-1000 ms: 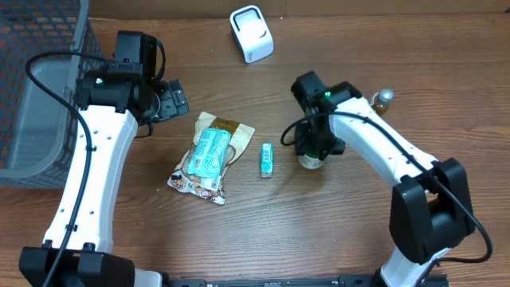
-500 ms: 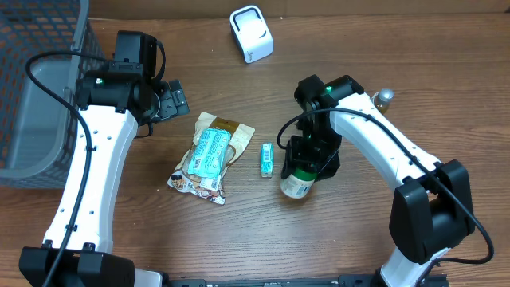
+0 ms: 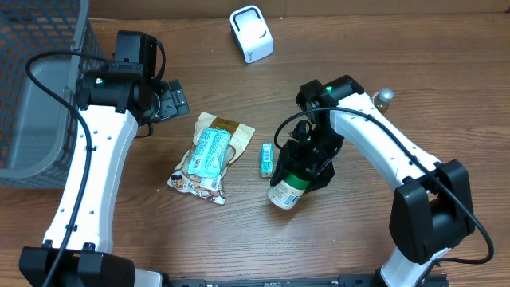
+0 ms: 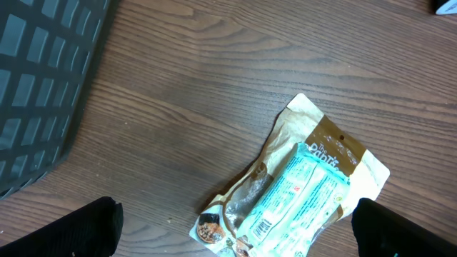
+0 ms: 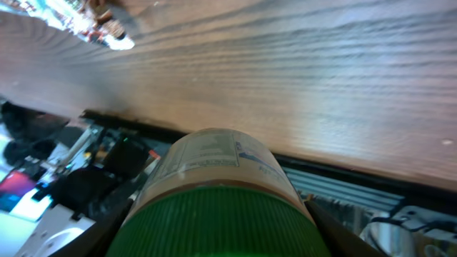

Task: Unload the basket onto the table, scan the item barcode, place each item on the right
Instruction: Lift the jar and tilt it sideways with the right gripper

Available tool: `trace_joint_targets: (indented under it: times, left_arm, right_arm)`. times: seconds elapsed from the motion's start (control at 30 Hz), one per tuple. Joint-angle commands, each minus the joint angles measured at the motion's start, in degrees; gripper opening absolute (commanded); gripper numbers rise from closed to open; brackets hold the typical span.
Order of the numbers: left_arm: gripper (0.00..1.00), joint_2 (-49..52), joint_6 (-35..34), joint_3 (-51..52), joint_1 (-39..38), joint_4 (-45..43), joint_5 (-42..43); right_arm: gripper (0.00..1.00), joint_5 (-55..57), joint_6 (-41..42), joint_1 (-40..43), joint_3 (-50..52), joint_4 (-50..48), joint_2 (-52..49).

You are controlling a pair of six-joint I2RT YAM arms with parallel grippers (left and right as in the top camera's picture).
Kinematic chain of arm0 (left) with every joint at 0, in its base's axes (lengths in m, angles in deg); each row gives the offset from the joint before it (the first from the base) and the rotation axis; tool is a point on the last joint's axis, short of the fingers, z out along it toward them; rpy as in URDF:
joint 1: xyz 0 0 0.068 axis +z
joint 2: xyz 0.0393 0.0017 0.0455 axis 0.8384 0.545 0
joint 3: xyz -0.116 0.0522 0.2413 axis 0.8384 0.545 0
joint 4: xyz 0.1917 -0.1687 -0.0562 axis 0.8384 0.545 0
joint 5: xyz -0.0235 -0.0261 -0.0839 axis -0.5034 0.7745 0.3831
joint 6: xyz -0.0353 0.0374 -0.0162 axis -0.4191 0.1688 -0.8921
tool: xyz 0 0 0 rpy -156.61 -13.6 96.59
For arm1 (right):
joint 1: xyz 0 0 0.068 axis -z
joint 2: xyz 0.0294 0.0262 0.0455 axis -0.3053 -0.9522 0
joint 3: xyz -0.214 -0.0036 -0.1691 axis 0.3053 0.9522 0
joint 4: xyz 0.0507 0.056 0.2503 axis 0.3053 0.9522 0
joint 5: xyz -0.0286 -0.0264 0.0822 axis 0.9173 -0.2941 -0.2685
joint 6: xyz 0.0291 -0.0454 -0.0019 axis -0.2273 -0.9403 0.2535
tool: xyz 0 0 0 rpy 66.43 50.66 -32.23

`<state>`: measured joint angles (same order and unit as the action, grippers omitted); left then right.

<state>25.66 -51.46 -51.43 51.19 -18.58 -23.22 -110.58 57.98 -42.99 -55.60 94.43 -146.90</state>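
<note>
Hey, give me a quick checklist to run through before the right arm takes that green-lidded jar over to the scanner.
1. Right gripper shut on the green-lidded jar: ok.
2. Jar lifted and tilted: ok.
3. Barcode facing outward: cannot tell from any view.
4. White scanner upright and uncovered: ok.
5. Left gripper open and away from the jar, near the snack bag: ok.

The right fingers (image 3: 317,159) hold a tilted bottle (image 3: 286,189) just beside the small teal packet (image 3: 267,159).
</note>
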Motion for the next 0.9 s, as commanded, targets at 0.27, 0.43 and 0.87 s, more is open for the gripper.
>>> trace_joint_targets:
  times: [0.27, 0.43, 0.87]
  left_arm:
    - [1.00, 0.00, 1.05, -1.01, 0.09, -0.09, 0.17]
    - [1.00, 0.00, 1.05, -1.01, 0.09, -0.09, 0.17]
    - [1.00, 0.00, 1.05, -1.01, 0.09, -0.07, 0.17]
  right_arm:
    - [0.47, -8.35, 6.45, 0.22, -1.05, 0.61, 0.52]
    - [0.47, -13.86, 6.47, 0.20, -1.05, 2.64, 0.52]
    - [0.46, -18.32, 6.47, 0.22, -1.05, 3.87, 0.52]
